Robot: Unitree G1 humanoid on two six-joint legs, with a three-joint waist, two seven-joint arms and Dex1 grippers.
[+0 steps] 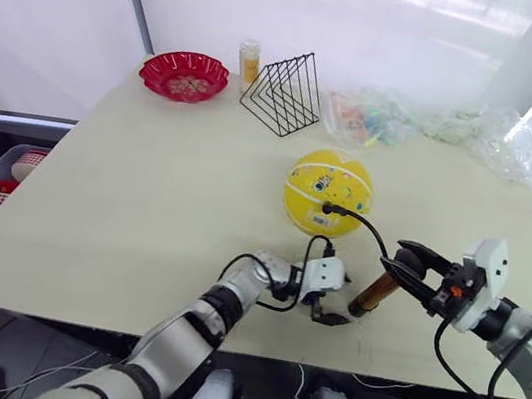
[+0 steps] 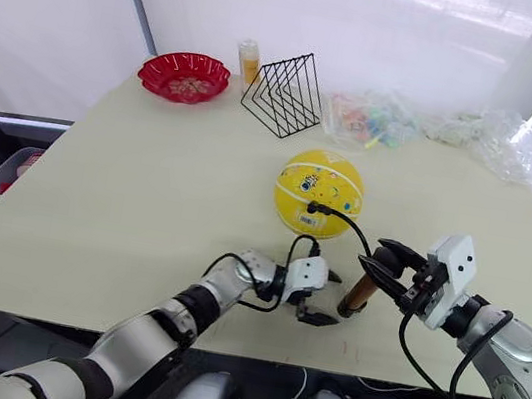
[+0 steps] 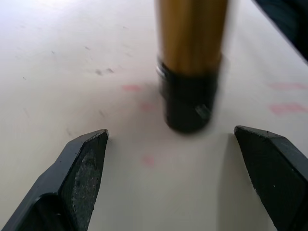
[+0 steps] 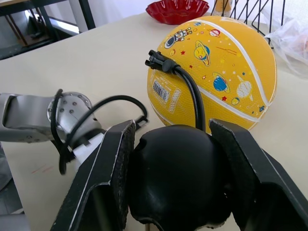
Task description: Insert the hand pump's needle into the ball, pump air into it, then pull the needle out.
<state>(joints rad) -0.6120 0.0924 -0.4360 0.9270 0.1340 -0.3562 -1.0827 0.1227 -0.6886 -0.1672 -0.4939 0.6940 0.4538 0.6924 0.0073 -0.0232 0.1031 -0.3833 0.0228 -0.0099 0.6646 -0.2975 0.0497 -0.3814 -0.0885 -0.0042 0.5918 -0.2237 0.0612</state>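
Orange-gold hand pump (image 1: 373, 295) upright nr yellow ball (image 1: 328, 191), needle (image 1: 328, 208) inserted.

The needle's (image 4: 155, 59) metal pin is hidden; only its black connector shows against the ball (image 4: 216, 72). In the left wrist view the hand pump (image 3: 190, 62) is blurred and cut off by the picture's edge, its handle out of sight.
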